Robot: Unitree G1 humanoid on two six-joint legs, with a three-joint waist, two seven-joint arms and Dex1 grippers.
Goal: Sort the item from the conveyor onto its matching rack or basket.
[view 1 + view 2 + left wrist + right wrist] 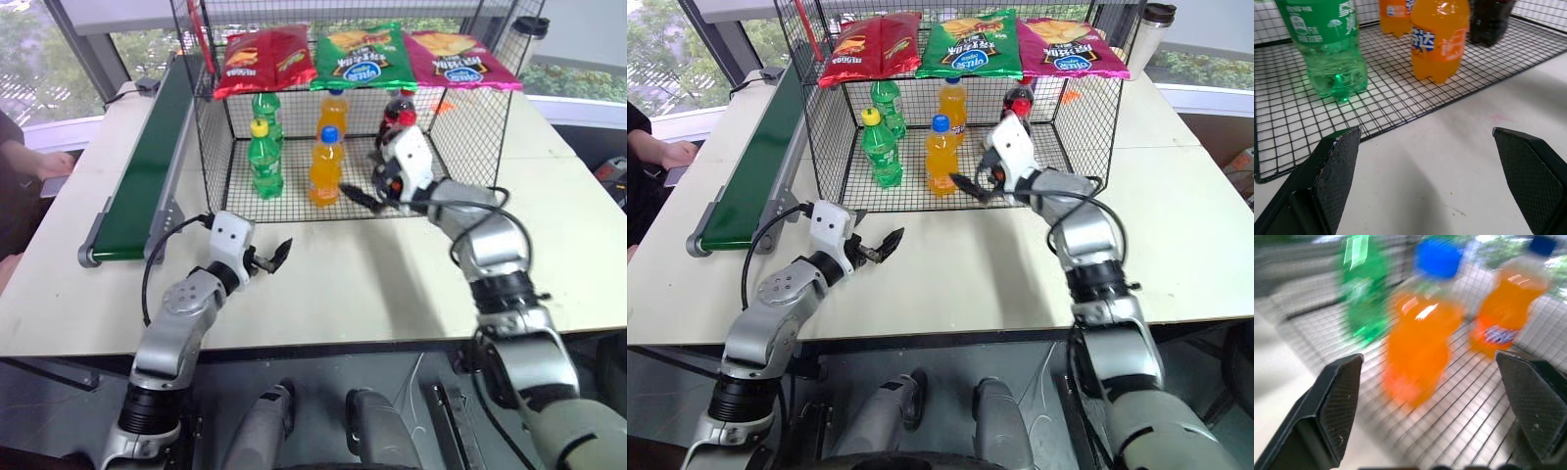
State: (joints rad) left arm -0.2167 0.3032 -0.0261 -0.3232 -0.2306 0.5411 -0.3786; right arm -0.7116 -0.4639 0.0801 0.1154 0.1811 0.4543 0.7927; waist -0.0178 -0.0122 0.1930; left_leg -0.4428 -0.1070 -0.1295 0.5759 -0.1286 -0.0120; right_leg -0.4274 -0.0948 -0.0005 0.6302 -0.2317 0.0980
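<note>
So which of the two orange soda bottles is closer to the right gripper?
The front orange soda bottle, standing upright at the cage's open front just beside the open right gripper. The other orange bottle stands behind it, deeper in the cage.

orange soda bottle (324, 167), blue cap

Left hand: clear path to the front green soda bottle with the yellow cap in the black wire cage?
Probably yes. The left hand is open, above the white table before the black wire cage's open front. The front green soda bottle stands near that edge, with nothing between in the left wrist view.
</note>
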